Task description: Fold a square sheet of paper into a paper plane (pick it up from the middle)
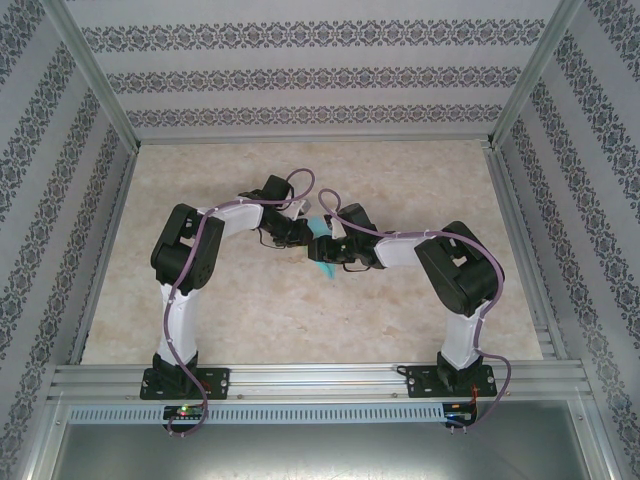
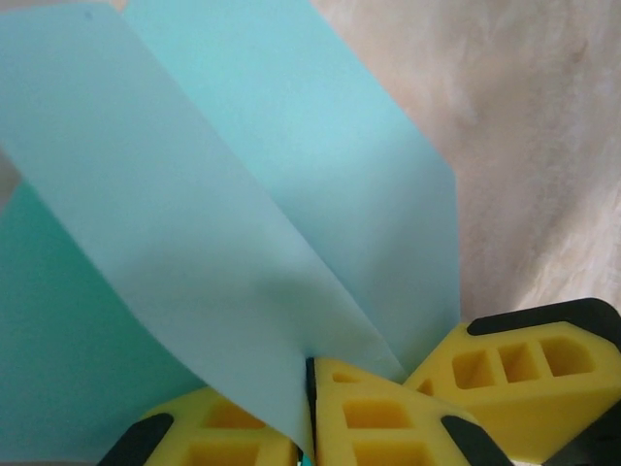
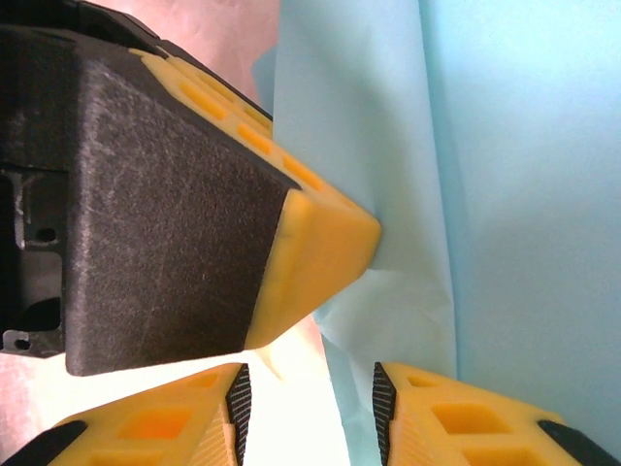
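1. Pinched shut, my left gripper (image 2: 310,374) has its two yellow fingers (image 2: 378,422) all but touching. The sheet of paper (image 2: 194,214) is caught in the thin seam between them.
2. From that pinch the teal sheet fans away from me in two smooth flaps that meet along a crease running back to the grip. A darker teal layer shows low on the left.
3. My right gripper (image 3: 309,377) stands partly open, with a clear gap between its fingertips. A folded edge of the sheet runs down through that gap, nearer the right-hand finger. I cannot tell whether it touches.
4. In the left wrist view, one yellow finger of the right gripper sits just beside my left fingers, close against the sheet's edge.
5. In the right wrist view, a black-backed left finger presses its yellow tip into the paper just above that gap.
6. Beyond the paper lies the pale marbled table (image 2: 543,146).
7. From the top camera, the left arm (image 1: 180,310) and right arm (image 1: 460,340) bend inward. The grippers meet over the middle of the table, and teal paper shows between and just below them.
8. Farthest off, patterned walls (image 1: 320,80) close in three sides.
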### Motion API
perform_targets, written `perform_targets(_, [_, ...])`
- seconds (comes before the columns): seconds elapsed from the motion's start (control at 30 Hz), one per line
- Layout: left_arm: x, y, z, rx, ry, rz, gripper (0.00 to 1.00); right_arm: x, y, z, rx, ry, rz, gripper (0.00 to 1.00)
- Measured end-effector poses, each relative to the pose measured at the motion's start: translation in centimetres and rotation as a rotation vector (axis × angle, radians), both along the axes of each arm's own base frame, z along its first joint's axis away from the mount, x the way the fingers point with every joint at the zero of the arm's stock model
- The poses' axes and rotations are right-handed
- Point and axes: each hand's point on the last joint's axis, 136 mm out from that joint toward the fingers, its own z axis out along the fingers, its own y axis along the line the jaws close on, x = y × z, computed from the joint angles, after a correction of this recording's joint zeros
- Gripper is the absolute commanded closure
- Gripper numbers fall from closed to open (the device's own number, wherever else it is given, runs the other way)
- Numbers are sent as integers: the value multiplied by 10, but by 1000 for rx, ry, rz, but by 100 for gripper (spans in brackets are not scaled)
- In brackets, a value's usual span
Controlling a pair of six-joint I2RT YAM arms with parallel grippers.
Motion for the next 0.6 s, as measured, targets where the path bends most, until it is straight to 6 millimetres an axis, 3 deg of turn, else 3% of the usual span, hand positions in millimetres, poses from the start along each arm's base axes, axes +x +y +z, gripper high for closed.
perform_targets(0.37, [0,1,-1,8,-7,-6,86,-12,-3,12,-24,3,17,59])
perform_targets(0.6, [0,1,-1,9,-9,-8,86,-28,0,8,-34,19,43,59])
